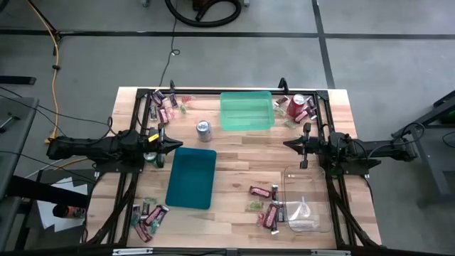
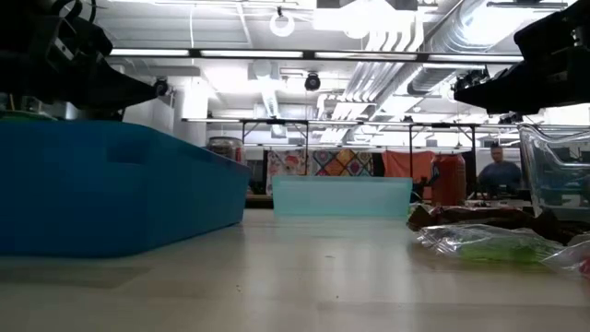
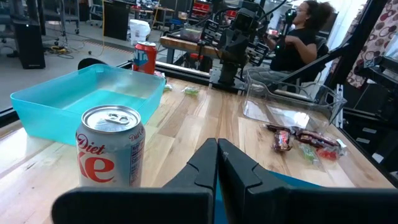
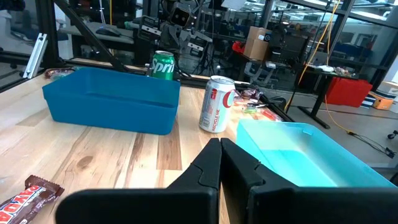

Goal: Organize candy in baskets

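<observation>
Three baskets stand on the wooden table: a light green one (image 1: 247,110) at the far middle, a dark teal one (image 1: 192,178) in the centre, and a clear one (image 1: 307,210) at the near right. Wrapped candy lies in loose clusters at the far left (image 1: 167,105), far right (image 1: 302,114), near left (image 1: 149,213) and beside the clear basket (image 1: 266,206). My left gripper (image 1: 174,144) hovers level and shut at the left, above the teal basket's far end. My right gripper (image 1: 288,144) hovers level and shut at the right. Both hold nothing.
A silver soda can (image 1: 204,129) stands between the green and teal baskets. A red can (image 1: 298,102) stands among the far-right candy, and a green can (image 4: 163,65) stands by the left arm. A black frame runs along the table's edges. A person (image 3: 305,37) sits beyond the right side.
</observation>
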You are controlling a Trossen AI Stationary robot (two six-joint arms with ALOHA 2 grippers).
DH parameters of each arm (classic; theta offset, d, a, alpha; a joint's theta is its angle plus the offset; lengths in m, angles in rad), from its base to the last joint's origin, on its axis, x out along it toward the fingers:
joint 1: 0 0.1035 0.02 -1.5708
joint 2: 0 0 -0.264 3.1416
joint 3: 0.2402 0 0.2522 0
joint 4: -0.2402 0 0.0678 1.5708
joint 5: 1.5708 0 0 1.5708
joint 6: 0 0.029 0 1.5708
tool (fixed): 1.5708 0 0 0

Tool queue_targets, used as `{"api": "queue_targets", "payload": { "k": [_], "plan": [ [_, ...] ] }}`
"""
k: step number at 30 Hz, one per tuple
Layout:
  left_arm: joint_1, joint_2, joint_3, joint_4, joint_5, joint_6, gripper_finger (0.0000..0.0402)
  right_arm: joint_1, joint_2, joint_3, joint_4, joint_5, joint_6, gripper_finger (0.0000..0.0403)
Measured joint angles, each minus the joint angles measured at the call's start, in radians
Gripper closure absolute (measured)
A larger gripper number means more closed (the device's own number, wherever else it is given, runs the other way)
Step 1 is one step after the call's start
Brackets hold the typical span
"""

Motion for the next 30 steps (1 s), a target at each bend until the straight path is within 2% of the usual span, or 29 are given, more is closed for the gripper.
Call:
{"api": "queue_targets", "payload": {
  "k": [25, 30],
  "plan": [
    [0.0, 0.0, 0.0, 0.0, 0.0, 0.0, 0.0401, 0.0, 0.0, 0.0, 0.0, 0.0, -0.007, 0.0402],
    [0.0, 0.0, 0.0, 0.0, 0.0, 0.0, 0.0401, -0.001, 0.0, 0.0, 0.042, 0.002, -0.233, 0.0402]
  ]
}}
